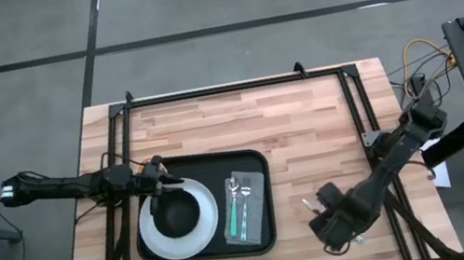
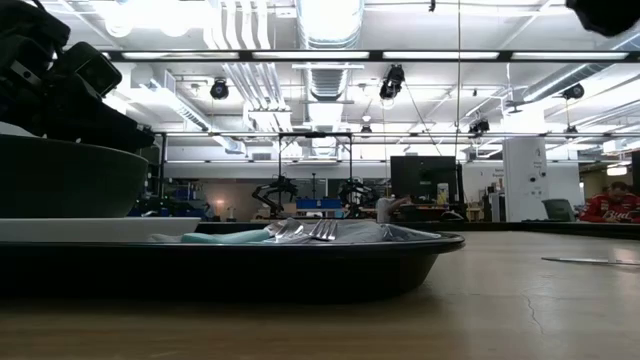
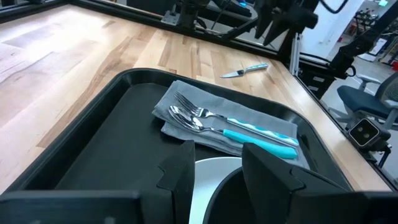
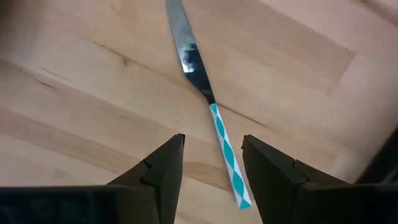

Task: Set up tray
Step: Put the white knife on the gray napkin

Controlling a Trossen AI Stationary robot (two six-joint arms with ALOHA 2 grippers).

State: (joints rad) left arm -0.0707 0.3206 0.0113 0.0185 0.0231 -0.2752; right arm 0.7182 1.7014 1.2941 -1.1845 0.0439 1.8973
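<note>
The black tray lies on the wooden table, left of centre. On it stand a white plate with a black bowl on top, and a grey napkin bearing a fork and a spoon with teal handles. My left gripper stands open over the bowl's far rim; whether it touches the bowl I cannot tell. A knife with a teal-and-white striped handle lies flat on the bare wood to the right of the tray. My right gripper hangs above it, pointing down and open, one finger on either side of the handle's end.
A black metal frame runs along the table's far edge and down both sides. Cables and equipment sit beyond the right edge. Bare wood lies between the tray and the right rail.
</note>
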